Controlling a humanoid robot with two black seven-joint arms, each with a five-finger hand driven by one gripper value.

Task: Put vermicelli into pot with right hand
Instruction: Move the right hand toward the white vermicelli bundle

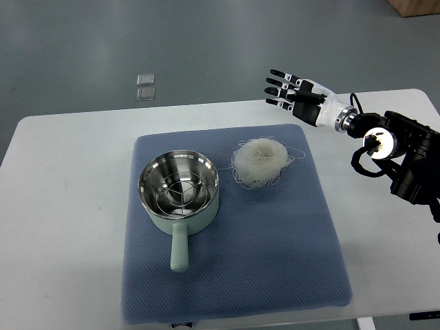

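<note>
Vermicelli nest lies on the blue mat, just right of the pot, not touching it. Pot is mint green with a steel interior and a wire rack inside, handle pointing toward the robot. Right hand hovers over the white table's far edge, fingers spread, holding nothing.

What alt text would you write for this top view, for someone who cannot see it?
A robot's right hand hovers with fingers spread, holding nothing, above the far right of a blue mat on a white table. On the mat a nest of white vermicelli lies just right of a mint-green pot with a steel interior.
</note>
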